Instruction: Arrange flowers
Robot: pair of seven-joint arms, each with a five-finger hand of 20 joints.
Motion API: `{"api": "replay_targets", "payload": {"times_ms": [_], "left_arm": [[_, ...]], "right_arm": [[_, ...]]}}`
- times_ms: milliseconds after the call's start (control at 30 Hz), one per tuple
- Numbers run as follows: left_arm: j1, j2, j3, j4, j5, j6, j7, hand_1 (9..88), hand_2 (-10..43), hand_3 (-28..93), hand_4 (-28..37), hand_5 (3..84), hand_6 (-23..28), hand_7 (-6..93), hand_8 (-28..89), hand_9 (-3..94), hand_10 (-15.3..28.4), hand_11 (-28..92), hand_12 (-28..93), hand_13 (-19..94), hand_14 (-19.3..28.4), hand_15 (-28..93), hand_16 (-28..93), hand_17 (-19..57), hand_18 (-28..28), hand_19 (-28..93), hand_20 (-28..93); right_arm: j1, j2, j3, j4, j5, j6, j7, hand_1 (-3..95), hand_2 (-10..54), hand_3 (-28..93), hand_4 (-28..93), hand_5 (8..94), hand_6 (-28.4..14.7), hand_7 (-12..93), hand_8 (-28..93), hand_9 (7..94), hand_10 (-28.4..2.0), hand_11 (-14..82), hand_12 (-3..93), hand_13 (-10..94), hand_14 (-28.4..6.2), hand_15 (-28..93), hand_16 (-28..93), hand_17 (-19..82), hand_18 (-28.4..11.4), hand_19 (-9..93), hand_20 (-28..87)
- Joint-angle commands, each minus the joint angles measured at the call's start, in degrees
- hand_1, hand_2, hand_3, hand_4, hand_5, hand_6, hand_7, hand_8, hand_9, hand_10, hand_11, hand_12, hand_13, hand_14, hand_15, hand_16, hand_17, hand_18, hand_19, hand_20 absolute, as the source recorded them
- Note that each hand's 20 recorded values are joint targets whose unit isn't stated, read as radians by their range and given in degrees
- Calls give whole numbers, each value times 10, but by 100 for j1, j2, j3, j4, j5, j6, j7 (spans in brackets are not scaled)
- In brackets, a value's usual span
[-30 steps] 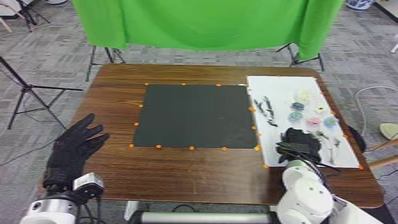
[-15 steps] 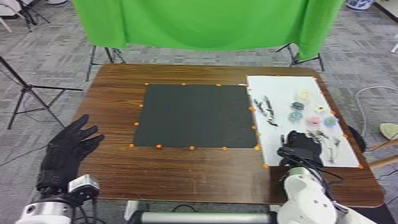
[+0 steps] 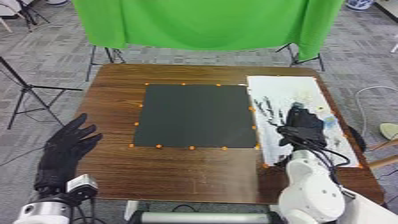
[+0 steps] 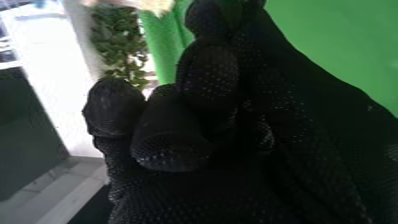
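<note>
Right hand (image 3: 303, 122) has moved forward up the white sheet (image 3: 280, 85), blue flower (image 3: 330, 122) now just beside it. How open it is, or whether it holds anything, I can't tell. Likely picking stage. Left hand (image 3: 67, 144) loosely open, empty.

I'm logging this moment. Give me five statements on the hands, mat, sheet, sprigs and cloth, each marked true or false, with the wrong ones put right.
1. The right hand is over the white sheet. True.
2. The dark mat lies to the right of the white sheet. False: the dark mat lies to its left.
3. Dark sprigs lie on the white sheet, left of the right hand. True.
4. The left hand is clenched into a fist. False: the left hand is open.
5. The green cloth hangs beyond the far edge of the table. True.
</note>
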Motion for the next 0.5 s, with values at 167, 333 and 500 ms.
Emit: {"api": "replay_targets", "payload": {"times_ms": [167,333,500], "left_arm": [[334,-332,-625,-150,79,105,-255,247,61,823,-192,342,84,142,-100,322,188,263,86,257,260,489,-92,-77,241,653,-63],[158,-308,-608,-82,79,94,-234,247,58,826,-194,345,84,144,-100,323,188,265,88,256,261,490,-92,-77,242,653,-64],[-176,-253,-436,35,147,15,-364,246,53,831,-197,349,83,148,-100,326,190,266,90,256,264,494,-92,-78,244,655,-65]], "right_arm": [[2416,-1849,-1042,714,1510,-751,-1081,487,-95,900,-277,837,-55,360,248,849,-144,603,275,825,-95,864,212,472,-274,932,549],[2975,-2483,-1664,1373,1714,-847,-1111,483,-95,901,-269,839,-55,358,248,850,-145,603,276,827,-96,865,211,474,-275,932,555],[3122,-3013,-1983,1882,1786,-966,-1095,482,-95,898,-269,839,-52,358,249,851,-144,603,274,828,-96,866,210,474,-275,932,558]]}}
